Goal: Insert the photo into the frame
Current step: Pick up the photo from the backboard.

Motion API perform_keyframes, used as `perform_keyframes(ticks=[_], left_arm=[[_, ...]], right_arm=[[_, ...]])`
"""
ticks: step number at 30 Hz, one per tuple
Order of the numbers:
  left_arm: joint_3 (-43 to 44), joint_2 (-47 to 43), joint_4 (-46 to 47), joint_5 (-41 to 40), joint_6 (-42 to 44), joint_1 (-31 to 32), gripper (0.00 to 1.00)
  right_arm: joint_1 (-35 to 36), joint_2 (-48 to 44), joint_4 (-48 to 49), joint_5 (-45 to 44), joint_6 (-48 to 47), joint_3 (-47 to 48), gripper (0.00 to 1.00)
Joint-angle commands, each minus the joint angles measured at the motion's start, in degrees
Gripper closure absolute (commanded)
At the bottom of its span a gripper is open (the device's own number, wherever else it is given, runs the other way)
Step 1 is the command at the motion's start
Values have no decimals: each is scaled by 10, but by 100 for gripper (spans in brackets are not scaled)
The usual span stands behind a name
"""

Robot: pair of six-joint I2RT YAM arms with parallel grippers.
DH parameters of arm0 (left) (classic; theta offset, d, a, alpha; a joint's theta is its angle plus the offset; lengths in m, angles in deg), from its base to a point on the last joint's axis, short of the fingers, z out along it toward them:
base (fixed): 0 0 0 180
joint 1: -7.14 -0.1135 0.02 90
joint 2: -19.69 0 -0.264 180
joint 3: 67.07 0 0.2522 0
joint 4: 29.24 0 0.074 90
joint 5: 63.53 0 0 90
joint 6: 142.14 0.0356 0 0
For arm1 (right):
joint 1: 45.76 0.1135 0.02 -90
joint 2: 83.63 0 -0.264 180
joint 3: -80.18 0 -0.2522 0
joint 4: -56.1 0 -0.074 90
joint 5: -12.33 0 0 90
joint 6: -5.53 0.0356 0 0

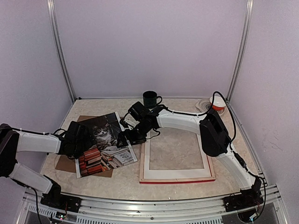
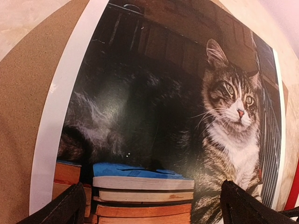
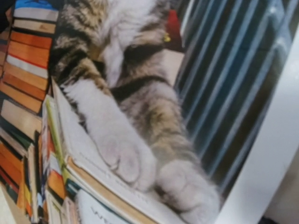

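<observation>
The cat photo (image 1: 108, 151) lies face up on a brown backing board (image 1: 63, 162), just beside the frame (image 1: 177, 174), which rests with its pale back up. 2 grippers hang over the print: the left gripper (image 2: 154, 212) with fingers (image 2: 63, 208) spread wide, the right gripper (image 1: 127, 138) apparently open too, holding nothing.

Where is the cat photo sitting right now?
In the top view the cat photo lies picture-up, left of centre, resting on the brown backing board. It is just left of the picture frame, which lies flat.
</observation>
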Motion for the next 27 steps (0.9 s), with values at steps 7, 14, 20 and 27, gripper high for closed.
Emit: perform_keyframes(ticks=[7,14,20,27], left_arm=[[-11,10,-20,32,-5,-2,1],[-20,8,-12,36,-8,-2,1],[-25,8,-9,37,-9,-2,1],[-33,-3,-8,35,-8,-2,1]], right_arm=[[6,-1,-1,19,11,2,1],[-7,-45,59,66,31,-57,1],[-20,-78,134,120,67,-113,1],[-32,-99,157,123,79,-143,1]])
